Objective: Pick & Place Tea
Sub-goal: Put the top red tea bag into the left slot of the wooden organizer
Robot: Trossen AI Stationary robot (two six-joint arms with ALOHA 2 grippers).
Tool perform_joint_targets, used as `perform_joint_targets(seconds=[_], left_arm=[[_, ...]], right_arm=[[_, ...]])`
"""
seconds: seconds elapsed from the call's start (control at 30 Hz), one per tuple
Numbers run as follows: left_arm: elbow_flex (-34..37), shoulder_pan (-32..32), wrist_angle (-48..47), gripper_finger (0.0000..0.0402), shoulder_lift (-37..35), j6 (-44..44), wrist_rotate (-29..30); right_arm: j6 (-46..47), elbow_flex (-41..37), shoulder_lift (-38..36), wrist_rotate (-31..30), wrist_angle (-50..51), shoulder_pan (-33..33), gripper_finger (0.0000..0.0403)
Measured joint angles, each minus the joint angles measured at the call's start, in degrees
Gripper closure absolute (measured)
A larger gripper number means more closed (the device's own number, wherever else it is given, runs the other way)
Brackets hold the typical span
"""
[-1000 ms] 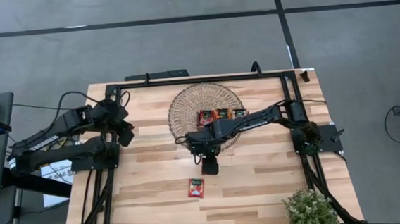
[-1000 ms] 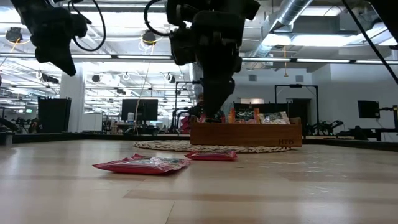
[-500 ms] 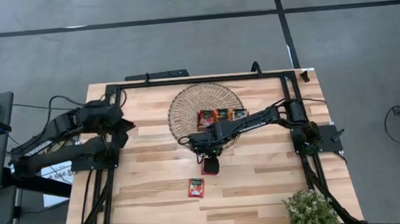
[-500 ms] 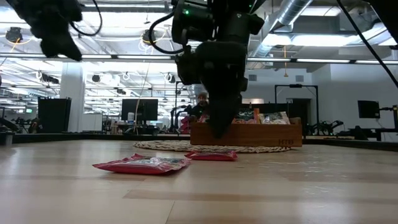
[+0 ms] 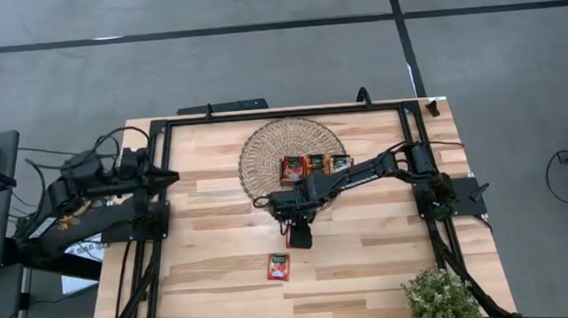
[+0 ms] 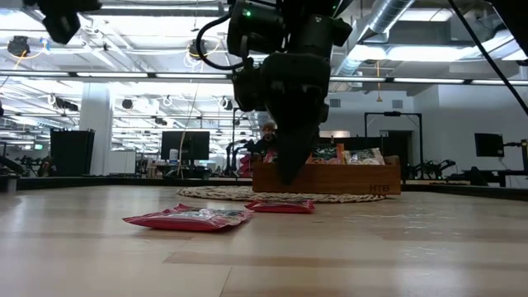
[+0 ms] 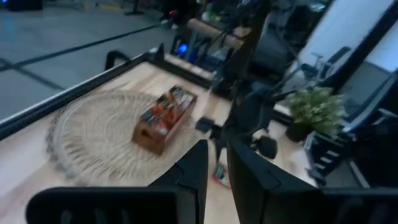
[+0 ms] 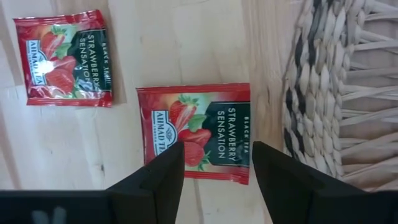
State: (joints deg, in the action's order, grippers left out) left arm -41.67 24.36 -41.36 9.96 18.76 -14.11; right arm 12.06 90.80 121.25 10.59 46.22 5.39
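Pale wooden planks make up the counter (image 5: pixel 372 263), framed by black rails, with grey floor around it. At its middle, towards the far edge, lies a round woven mat (image 5: pixel 263 150), and on the mat stands a brown wooden tray (image 5: pixel 314 164) filled with tea sachets.

Two red strawberry tea sachets lie flat on the bare wood on the near side of the mat. One sachet (image 8: pixel 196 132) sits just beside the mat's edge; the other sachet (image 5: pixel 279 267) lies farther out from the mat, towards the counter's front edge, close to the first.

Reaching in from the right, the right tool (image 8: pixel 216 171) hangs directly over the sachet nearest the mat. Its two dark fingers (image 8: pixel 152 180) stand apart, one over the packet and one just past its edge, with nothing between them.

Off to the left of the mat, the left tool (image 7: pixel 214 177) is raised high above the counter's left rail, pointing towards the mat. Its fingers stand nearly together with only a narrow gap, and they hold nothing.

Near the front right corner stands a small green plant (image 5: pixel 440 298).
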Motion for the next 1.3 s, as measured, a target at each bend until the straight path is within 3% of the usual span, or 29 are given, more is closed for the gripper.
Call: perform_joint_targets(seconds=[0.13, 0.27, 0.4, 0.67, 0.87, 1.07, 1.3], left_arm=[[2.24, 0.00, 4.47, 0.0351, 1.60, 0.15, -1.73], [11.00, -0.03, 13.71, 0.0351, 1.99, 0.74, -5.99], [16.98, 0.00, 20.80, 0.0351, 0.49, 1.50, -4.10], [21.95, 0.00, 21.35, 0.0351, -2.46, 2.43, -4.50], [25.05, 0.00, 22.03, 0.0351, -2.63, 3.14, -4.11], [25.20, 0.00, 23.08, 0.0351, -2.59, 3.72, -4.16], [25.20, 0.00, 23.12, 0.0351, -2.59, 4.17, -4.26]], right_arm=[[-0.01, 0.00, 0.00, 0.02, 0.02, 0.03, 0.0221], [0.53, 0.02, 0.00, 0.00, 0.02, 0.30, 0.0219], [1.06, 0.02, 0.00, -0.06, 0.00, 0.66, 0.0221], [1.47, 0.06, 0.43, -0.05, -0.12, 0.59, 0.0224], [2.55, 0.88, 4.94, 4.23, -0.33, 0.59, 0.0220], [3.55, 1.89, 6.85, 6.98, 0.13, -0.26, 0.0226], [3.13, 2.60, 7.13, 5.76, -0.35, -0.17, 0.0242]])
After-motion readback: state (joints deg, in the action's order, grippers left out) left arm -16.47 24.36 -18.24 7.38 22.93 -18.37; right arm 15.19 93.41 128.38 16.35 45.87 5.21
